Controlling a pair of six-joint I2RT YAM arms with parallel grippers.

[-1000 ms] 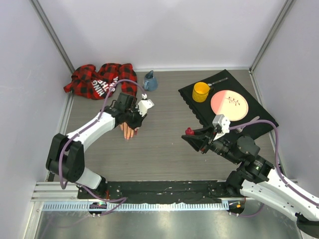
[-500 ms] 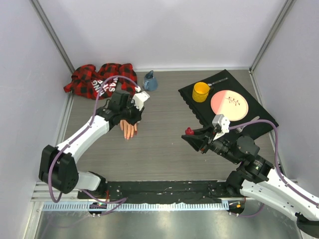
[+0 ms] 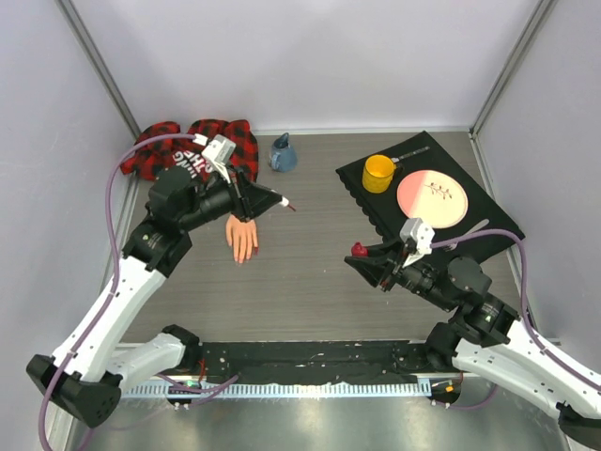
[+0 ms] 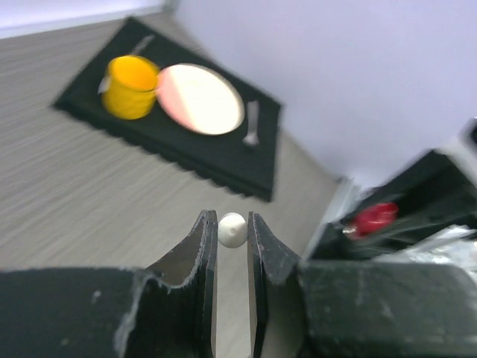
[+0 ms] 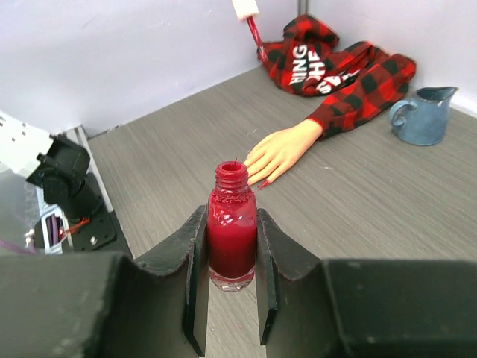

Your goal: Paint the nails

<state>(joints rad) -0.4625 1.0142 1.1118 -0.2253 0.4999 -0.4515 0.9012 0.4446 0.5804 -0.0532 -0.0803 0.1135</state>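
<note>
The left pincer (image 4: 232, 218) is clamping together on the white cap (image 4: 232, 232) of the polish brush (image 3: 285, 204), its jaws pressing the cap's sides so that the red-wet bristles are pointing out past the fingertips, free to touch a surface. It is holding the brush in the air above the desk (image 3: 310, 282), off to one side of the mannequin hand (image 3: 241, 237) and angling toward the other arm. That reads as a quick move from dabbing back toward dipping. The right pincer (image 5: 231, 215) is gripping the open red polish bottle (image 5: 232, 242) around its body and keeping it upright, probably so that nothing is spilling and the neck is facing up for the brush. The mannequin hand is lying flat on the desk with its fingers pointing toward the robot, and the nails (image 5: 252, 165) are sitting at those fingertips, well apart from both pincers. One fingertip seems to be showing red, though it is too small to be sure. The plaid sleeve (image 3: 178, 155) is trailing back into the far left corner. The blue pitcher (image 3: 283, 153) is standing just beside the sleeve. On the far right, the yellow cup (image 3: 378, 173) and the plate (image 3: 432, 195) are resting on the black mat (image 3: 376, 214), out of the way.
</note>
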